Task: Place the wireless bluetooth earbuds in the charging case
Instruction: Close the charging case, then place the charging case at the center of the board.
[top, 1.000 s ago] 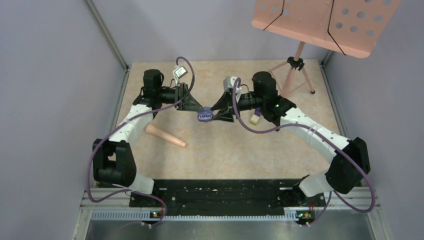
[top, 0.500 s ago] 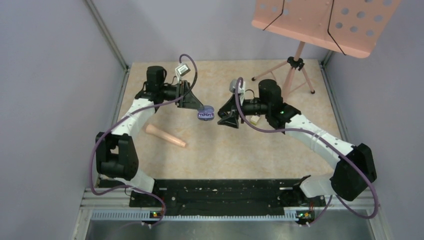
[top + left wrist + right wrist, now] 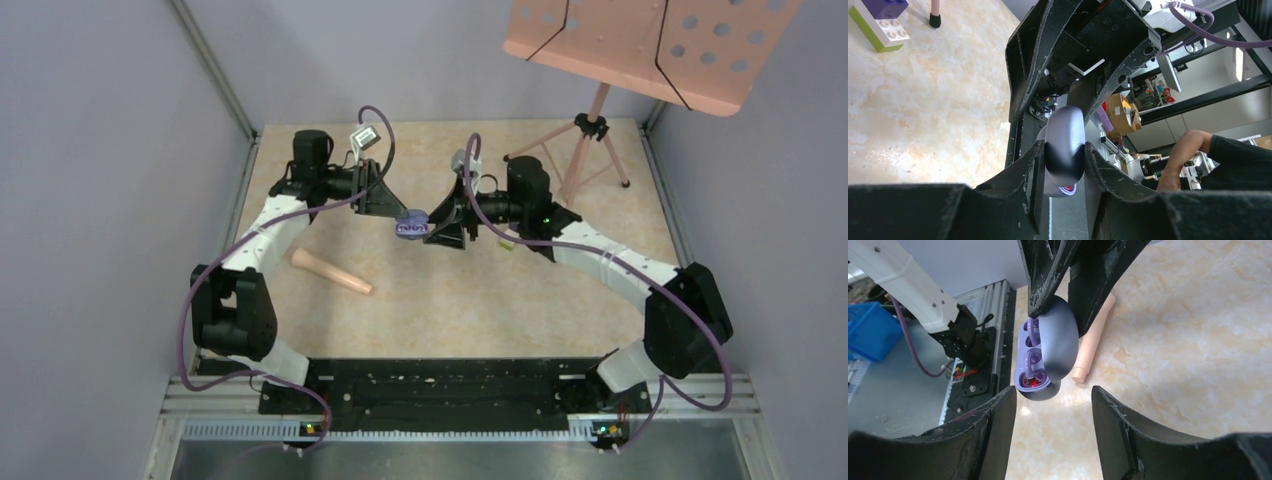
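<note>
The purple charging case [image 3: 411, 226] hangs above the table's middle, and my left gripper [image 3: 399, 220] is shut on it. In the left wrist view the case's rounded shell [image 3: 1064, 145] sits pinched between the left gripper [image 3: 1064, 151] fingers. The right wrist view shows the case [image 3: 1055, 342] partly open, with two pale purple ring-like earbuds [image 3: 1032, 360] in its wells and a red light glowing low inside. My right gripper [image 3: 1053, 395] is open just short of the case's lower end, and holds nothing. From above the right gripper [image 3: 432, 231] almost touches the case.
A peach cone-shaped piece [image 3: 332, 272] lies on the table left of centre. A purple-and-yellow block [image 3: 880, 20] rests behind the right arm. A pink music stand [image 3: 650, 40] on a tripod [image 3: 590, 130] stands at the back right. Grey walls enclose the table.
The right gripper backed away from the case to the right, opened wider, then came back up to it. The left gripper, still holding the case, shifted slightly.
</note>
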Available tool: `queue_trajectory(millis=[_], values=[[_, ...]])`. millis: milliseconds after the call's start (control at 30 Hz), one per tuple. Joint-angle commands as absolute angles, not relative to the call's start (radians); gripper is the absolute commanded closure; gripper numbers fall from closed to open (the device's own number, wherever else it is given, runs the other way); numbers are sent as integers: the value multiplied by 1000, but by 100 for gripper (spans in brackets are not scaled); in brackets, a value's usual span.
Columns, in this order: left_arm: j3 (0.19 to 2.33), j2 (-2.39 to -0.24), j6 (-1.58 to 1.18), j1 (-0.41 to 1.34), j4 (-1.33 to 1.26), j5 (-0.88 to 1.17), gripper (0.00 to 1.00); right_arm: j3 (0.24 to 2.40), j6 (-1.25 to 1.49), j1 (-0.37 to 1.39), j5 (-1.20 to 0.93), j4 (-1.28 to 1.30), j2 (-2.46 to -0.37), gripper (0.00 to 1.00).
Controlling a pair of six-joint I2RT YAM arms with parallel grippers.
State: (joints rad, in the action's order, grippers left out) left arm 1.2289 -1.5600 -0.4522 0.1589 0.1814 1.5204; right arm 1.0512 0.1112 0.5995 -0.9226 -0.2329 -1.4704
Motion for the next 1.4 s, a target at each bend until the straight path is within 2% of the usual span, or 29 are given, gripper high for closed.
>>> queue_trajectory(millis=[0,200,367,400,467,567,767,900,1067,1133,1233,1367], values=[[1270,-1535,-468,163,117,1521,100,1080,190,591,-964,-347,-1483,45],[1253,-1538,-546,163,16,1493,100,1072,239,591,-972,-404,-1500,53],[1214,-1541,-716,162,-204,1463,100,1079,258,591,-977,-416,-1520,76],[1205,-1539,-758,161,-256,1457,99,1080,264,591,-972,-414,-1524,80],[1186,-1532,-823,162,-337,1456,86,1080,283,590,-949,-412,-1528,90],[1172,-1515,-836,163,-353,1475,77,1068,329,581,-915,-432,-1535,100],[1157,-1462,-830,163,-354,1468,64,1064,338,572,-883,-380,-1561,100],[1146,-1440,-809,164,-330,1500,59,1060,396,559,-868,-367,-1600,100],[1160,-1409,-580,162,-60,1489,56,1061,437,541,-855,-375,-1647,100],[1195,-1402,-400,152,163,1413,56,1069,387,539,-859,-332,-1664,100],[1238,-1401,-204,127,397,1211,54,1093,242,537,-845,-136,-1717,100],[1217,-1389,-204,87,461,916,53,1109,104,531,-865,94,-1829,100]])
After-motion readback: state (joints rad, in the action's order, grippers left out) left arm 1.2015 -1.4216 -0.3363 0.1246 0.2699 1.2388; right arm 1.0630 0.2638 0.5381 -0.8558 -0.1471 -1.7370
